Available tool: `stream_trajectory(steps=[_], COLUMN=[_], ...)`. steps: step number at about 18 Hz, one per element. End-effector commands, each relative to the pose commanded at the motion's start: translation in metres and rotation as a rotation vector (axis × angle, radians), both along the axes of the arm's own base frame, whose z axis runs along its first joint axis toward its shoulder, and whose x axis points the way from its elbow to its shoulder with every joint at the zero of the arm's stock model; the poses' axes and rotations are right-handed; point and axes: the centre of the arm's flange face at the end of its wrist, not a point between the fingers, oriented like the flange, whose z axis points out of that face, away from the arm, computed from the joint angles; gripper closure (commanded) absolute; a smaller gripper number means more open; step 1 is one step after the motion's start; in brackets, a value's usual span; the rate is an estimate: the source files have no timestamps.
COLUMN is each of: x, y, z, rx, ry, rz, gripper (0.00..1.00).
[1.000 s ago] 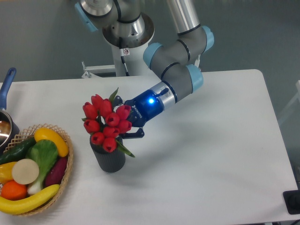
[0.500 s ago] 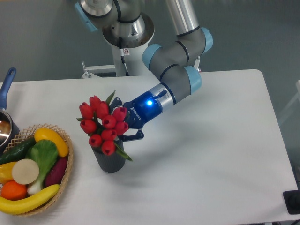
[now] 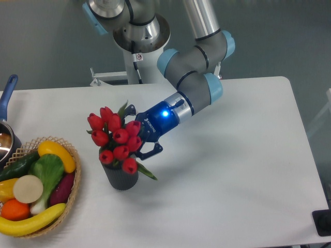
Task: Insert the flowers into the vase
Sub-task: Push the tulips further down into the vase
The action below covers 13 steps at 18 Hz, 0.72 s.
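The gripper (image 3: 135,130) reaches in from the right with its dark fingers (image 3: 150,150) spread apart on either side of the flowers (image 3: 117,138) — one finger shows above the bunch near a leaf, the other below it, by the lowest buds. Whether the pads actually touch the stems I cannot tell, because the red buds hide that spot. The bunch stands in the mouth of the vase (image 3: 121,177), leaning a little, with one bud and a green leaf hanging over the rim on the right side. The vase itself stands upright on the white table (image 3: 232,170), dark and round, just right of a wicker basket (image 3: 75,181). A blue light glows on the gripper's wrist (image 3: 165,114), and behind it the grey arm (image 3: 194,82) with pale blue joint caps bends up and back toward its base (image 3: 137,36) at the far edge of the table. The basket holds a banana (image 3: 31,221), an orange (image 3: 15,209), a yellow pepper (image 3: 56,153) and some greens — and past it, at the left edge, a pot with a blue handle (image 3: 7,99) pokes into view.
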Motion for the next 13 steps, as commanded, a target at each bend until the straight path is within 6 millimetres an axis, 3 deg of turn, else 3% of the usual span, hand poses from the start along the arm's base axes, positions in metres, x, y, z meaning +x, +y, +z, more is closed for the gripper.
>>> stream_trajectory(steps=[4,13], x=[-0.001,-0.003], y=[-0.001,-0.003], z=[0.001,0.012], rx=[-0.026,-0.081], ry=[0.028,0.110], rz=[0.003,0.014], gripper=[0.00,0.00])
